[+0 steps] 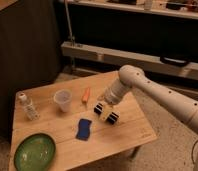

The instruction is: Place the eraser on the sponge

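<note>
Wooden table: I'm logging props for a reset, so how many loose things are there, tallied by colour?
Green: 1, round green plate
Dark blue: 1, flat dark-blue sponge
Orange: 1, small orange carrot
Clear: 2, clear plastic cup and small clear bottle
Black with pale stripes: 1, rectangular eraser, directly under the gripper, right of the sponge
Total: 6

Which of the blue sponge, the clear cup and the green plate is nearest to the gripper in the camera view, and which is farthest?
The gripper is low over the right half of the table as pictured.
1. Sponge: just left of it, toward the front.
2. Cup: farther left, toward the back.
3. Plate: front-left corner.
</note>
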`<state>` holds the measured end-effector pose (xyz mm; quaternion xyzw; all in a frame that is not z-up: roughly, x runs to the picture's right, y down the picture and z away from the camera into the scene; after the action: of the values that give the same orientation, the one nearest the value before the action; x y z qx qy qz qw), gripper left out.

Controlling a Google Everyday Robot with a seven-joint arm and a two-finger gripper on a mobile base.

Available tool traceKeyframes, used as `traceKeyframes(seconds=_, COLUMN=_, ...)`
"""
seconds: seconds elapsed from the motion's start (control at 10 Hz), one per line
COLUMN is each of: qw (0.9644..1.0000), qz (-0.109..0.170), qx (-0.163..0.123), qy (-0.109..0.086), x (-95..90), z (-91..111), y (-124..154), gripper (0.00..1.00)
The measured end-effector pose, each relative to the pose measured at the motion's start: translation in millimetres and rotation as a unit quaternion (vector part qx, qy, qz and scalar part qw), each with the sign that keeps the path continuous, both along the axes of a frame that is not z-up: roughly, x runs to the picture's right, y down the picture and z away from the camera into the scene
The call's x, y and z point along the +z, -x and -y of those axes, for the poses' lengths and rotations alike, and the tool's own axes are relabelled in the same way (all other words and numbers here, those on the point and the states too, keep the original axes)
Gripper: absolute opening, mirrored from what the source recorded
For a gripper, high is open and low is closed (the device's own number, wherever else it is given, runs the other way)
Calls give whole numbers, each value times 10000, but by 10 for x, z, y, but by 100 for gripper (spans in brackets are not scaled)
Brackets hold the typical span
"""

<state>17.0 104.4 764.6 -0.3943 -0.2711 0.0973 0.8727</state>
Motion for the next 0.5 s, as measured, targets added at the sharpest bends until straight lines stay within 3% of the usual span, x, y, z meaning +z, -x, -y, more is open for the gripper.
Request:
traceKeyframes(seconds=0.4, qw=10000, qz=-20, qx=-10, qy=-22, x=-6, z=4, y=0, gripper=80)
traceKeyframes(seconds=0.5, qw=9998, qz=-161, qx=1, qy=-91, x=-13, z=20, y=7, gripper=80)
